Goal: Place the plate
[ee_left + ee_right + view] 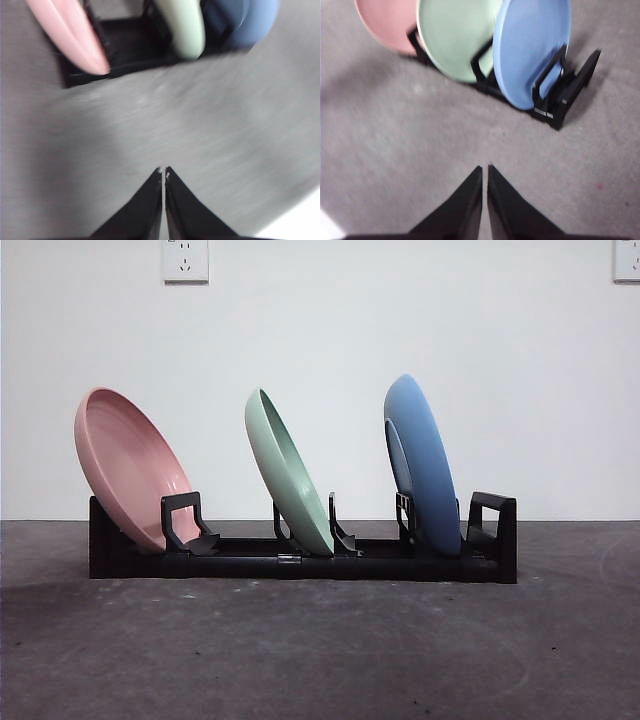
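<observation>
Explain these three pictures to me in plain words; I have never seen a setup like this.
This is a two-armed robot at a table. One picture looks level across the grey table from a low front camera; the other two come from cameras on each arm's wrist. A black dish rack holds three plates standing on edge: a pink plate, a green plate and a blue plate. The left gripper and the right gripper both hang over bare table in front of the rack, fingers closed together, holding nothing. Neither arm shows in the front picture.
</observation>
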You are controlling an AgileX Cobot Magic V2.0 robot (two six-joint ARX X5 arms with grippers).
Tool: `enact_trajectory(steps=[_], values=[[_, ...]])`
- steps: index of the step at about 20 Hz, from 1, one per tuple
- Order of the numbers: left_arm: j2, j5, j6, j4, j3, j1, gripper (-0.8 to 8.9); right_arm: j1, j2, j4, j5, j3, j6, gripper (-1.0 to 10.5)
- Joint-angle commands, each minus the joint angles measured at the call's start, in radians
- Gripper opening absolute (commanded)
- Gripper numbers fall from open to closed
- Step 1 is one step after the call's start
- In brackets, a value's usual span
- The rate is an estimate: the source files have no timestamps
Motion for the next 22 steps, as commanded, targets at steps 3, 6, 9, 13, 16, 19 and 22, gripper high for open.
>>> enact_trajectory(steps=[3, 6, 9, 13, 16, 19, 22], values=[[0.024, -0.153, 0.138, 0.008, 0.049, -0.079, 3.39, 0.114, 0.126, -0.021, 0.04, 0.069, -0.042, 1.5], [0.023, -0.158, 0.132, 0.017, 0.049, -0.085, 3.8, 0.154, 0.195, -0.031, 0.04, 0.119, 0.063, 3.3], [0.013, -0.157, 0.13, 0.024, 0.049, -0.085, 3.79, 0.164, 0.252, -0.031, 0.051, 0.191, 0.212, 3.6], [-0.003, -0.157, 0.13, 0.042, 0.049, -0.085, 3.77, 0.164, 0.441, -0.081, 0.034, 0.392, 0.389, 3.0], [-0.01, -0.157, 0.13, 0.057, 0.049, -0.085, 3.77, 0.164, 0.629, -0.119, -0.024, 0.566, 0.378, 3.0], [-0.013, -0.157, 0.13, 0.07, 0.049, -0.085, 3.77, 0.164, 0.789, -0.148, -0.041, 0.711, 0.378, 3.0], [-0.017, -0.157, 0.13, 0.074, 0.049, -0.085, 3.77, 0.163, 0.899, -0.152, -0.012, 0.815, 0.378, 3.0]])
